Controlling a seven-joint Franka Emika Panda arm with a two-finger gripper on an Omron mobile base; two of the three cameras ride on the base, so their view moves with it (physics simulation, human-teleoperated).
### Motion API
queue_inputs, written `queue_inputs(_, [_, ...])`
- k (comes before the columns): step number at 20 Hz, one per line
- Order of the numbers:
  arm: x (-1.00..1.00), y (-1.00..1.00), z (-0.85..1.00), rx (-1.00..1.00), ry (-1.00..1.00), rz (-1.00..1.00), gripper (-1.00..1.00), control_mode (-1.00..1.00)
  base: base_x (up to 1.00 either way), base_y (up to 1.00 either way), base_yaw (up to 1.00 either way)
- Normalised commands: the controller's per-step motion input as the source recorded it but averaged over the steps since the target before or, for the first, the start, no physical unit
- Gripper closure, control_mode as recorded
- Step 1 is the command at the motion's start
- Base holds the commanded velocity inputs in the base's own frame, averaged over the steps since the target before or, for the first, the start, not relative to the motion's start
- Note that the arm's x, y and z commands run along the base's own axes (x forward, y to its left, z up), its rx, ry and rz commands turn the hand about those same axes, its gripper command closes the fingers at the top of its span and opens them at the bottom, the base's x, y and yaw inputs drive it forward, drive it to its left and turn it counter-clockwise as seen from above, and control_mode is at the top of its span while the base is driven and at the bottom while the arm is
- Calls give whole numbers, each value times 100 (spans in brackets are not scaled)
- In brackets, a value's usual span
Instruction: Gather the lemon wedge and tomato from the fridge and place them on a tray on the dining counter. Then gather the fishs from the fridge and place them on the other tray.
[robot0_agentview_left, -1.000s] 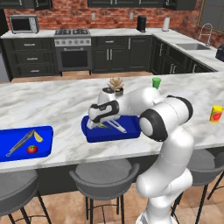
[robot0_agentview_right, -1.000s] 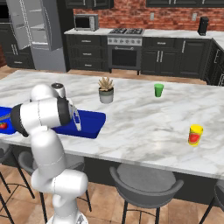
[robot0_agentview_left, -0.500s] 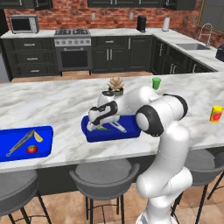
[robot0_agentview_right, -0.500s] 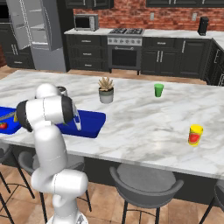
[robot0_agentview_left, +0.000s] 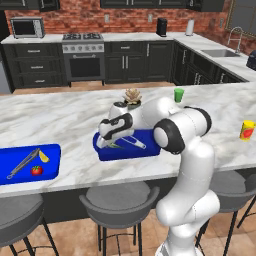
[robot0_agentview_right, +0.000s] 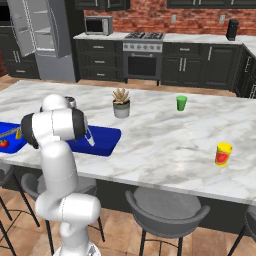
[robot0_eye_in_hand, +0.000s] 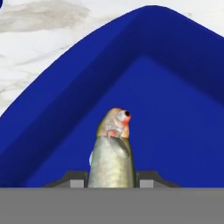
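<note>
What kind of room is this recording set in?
A rendered home kitchen: a stove and microwave against a brick wall, a steel fridge, and a marble counter with stools.

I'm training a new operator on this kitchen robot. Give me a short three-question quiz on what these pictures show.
1. True or false: the gripper is shut on a fish over a blue tray.
2. Which things lie on the other blue tray, at the counter's left end?
A. tomato, lemon wedge and a silver utensil
B. two fish
C. a green cup and a plant
3. Fill in: the small potted plant stands on the marble ____, beside the tray under the gripper.

Key: 1 true; 2 A; 3 counter.
</note>
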Motion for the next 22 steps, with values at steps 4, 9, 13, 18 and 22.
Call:
queue_inputs(4, [0, -3, -2, 0, 7, 0, 100, -100, 0, 0, 0])
queue_inputs(9, [0, -15, 0, 0, 5, 0, -100, -100, 0, 0, 0])
queue_inputs(13, [-10, -18, 1, 0, 0, 0, -100, -100, 0, 0, 0])
queue_inputs(18, [-20, -8, 22, 0, 0, 0, -100, -100, 0, 0, 0])
queue_inputs(22, [-6, 0, 57, 0, 0, 0, -100, -100, 0, 0, 0])
